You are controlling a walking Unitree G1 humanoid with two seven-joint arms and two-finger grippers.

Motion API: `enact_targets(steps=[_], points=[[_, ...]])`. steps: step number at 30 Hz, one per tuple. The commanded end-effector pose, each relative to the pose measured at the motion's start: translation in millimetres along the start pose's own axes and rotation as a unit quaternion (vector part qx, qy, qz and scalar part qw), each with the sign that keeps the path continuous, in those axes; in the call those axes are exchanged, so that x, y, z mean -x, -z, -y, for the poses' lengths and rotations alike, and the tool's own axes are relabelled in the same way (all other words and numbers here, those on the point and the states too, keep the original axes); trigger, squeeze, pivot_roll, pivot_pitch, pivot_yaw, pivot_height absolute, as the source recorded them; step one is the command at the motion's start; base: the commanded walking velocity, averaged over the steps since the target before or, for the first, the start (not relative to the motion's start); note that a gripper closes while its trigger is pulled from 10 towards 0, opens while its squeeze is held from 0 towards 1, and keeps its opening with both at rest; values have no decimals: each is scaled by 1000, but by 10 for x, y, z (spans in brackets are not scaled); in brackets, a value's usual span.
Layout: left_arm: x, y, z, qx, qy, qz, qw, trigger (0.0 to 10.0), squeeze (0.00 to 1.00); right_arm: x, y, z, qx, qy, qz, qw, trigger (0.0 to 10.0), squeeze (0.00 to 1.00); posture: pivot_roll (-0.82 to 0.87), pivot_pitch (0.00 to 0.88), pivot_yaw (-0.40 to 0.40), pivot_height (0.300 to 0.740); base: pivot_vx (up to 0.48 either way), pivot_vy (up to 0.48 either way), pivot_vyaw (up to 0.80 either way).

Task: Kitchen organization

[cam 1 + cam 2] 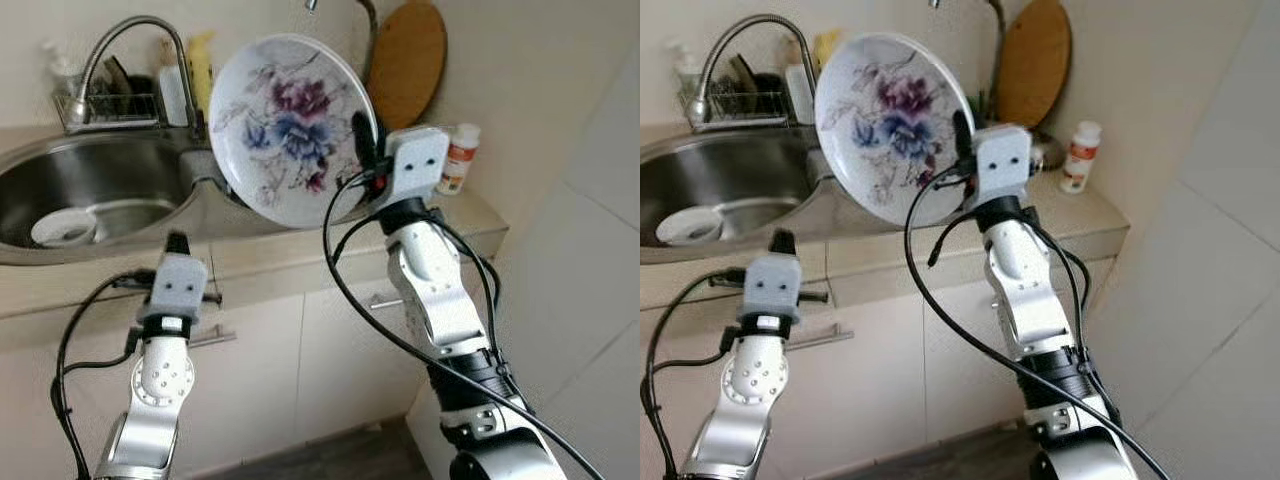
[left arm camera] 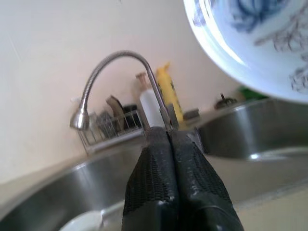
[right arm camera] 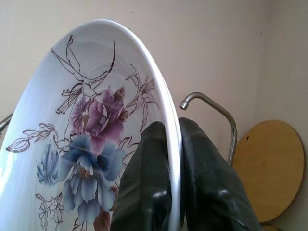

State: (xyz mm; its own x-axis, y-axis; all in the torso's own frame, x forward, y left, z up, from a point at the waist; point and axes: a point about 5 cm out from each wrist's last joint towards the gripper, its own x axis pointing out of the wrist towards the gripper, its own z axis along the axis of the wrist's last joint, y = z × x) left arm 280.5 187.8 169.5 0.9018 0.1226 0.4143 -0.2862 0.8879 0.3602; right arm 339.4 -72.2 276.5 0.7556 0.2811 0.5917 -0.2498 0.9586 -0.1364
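A white plate (image 1: 292, 125) painted with purple and blue flowers is held up on edge above the counter, its face turned toward me. My right gripper (image 1: 362, 150) is shut on the plate's rim, one finger on each side (image 3: 171, 159). My left gripper (image 1: 178, 243) is lower, in front of the counter edge near the steel sink (image 1: 70, 180), its fingers (image 2: 168, 163) pressed together with nothing between them. A small white bowl (image 1: 63, 229) lies in the sink basin.
A curved tap (image 1: 130, 40) rises behind the sink, with a wire rack (image 1: 110, 105) of bottles and utensils beside it. A round wooden board (image 1: 408, 62) leans on the wall, and a small white bottle (image 1: 459, 157) stands on the counter's right end. Cabinet doors (image 1: 300, 350) lie below.
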Motion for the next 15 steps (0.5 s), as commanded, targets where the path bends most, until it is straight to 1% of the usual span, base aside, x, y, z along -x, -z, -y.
enact_targets(steps=[1,4,11,14,15], points=[[24,22,19,-2,1,-9,1000,10000,0,8,-25,68,1,13,3,1000,10000,0,-15,0,-46,740,352,0,800],[32,24,17,-2,1,-11,1000,10000,0,11,-22,70,-1,15,3,1000,10000,0,-14,0,-46,740,356,0,800],[43,15,26,-3,0,-13,1000,10000,0,16,-13,82,-10,21,0,1000,10000,0,-13,0,-44,740,353,0,0],[33,6,21,-4,-5,-12,1000,10000,0,17,-1,64,3,11,-3,1000,10000,0,-14,0,-43,740,346,0,0],[30,8,15,-5,-6,-12,1000,10000,0,19,5,56,6,10,-5,1000,10000,0,-14,0,-42,740,326,0,538]])
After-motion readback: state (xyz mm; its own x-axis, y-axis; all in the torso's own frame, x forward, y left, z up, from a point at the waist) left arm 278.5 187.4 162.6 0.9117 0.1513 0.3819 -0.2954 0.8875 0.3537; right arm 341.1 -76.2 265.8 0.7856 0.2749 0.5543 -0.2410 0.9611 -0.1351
